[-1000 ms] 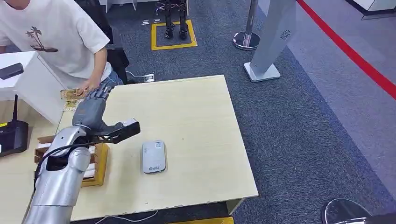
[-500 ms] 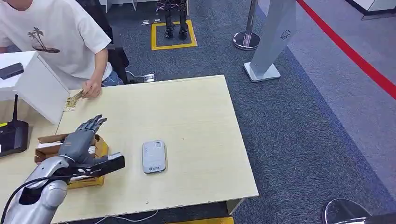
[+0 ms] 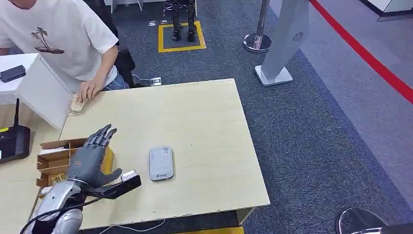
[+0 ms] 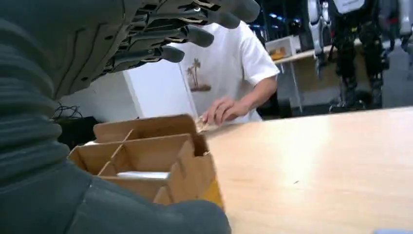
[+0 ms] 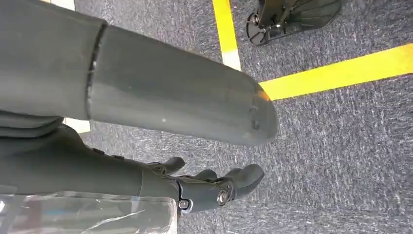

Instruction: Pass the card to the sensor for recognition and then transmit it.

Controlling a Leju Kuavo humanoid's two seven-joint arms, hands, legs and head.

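My left hand hovers with its fingers spread and nothing in it, over a cardboard divider box at the table's near left. The grey-white card sensor lies flat to the right of that hand, apart from it. At the far left corner a person's hand rests on the tan card, which lies on the table. In the left wrist view my left hand's fingers stretch above the box, toward the person's hand. My right hand hangs over the carpet, holding nothing.
A black device with an antenna and a white box stand left of the table. The person in a white shirt leans in at the far left. A grey pillar base and a stanchion foot stand on the carpet beyond.
My left hand has drawn back from the person's hand at the far corner to above the cardboard box. The person took the card and now presses it on the table.
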